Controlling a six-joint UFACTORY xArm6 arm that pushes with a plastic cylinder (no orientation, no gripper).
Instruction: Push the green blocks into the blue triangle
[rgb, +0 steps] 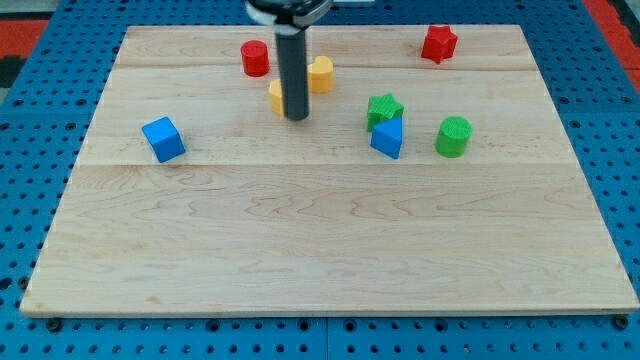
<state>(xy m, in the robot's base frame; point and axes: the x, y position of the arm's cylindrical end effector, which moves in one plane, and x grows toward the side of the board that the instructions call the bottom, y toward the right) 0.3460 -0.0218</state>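
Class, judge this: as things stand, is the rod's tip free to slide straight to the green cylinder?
Probably not straight: from my tip, the green star and blue triangle sit between it and the green cylinder. A curved path below them looks free.

Quick tally of what's on the worktop (330, 250): seven blocks total; two green, a star (384, 107) and a cylinder (453, 136); two blue, a cube (163, 139) and a triangle (387, 137); two red, a cylinder (255, 58) and a star (438, 43); two yellow I think, one (321, 74) clear, the other (276, 96) half hidden behind the rod; so eight, not seven.
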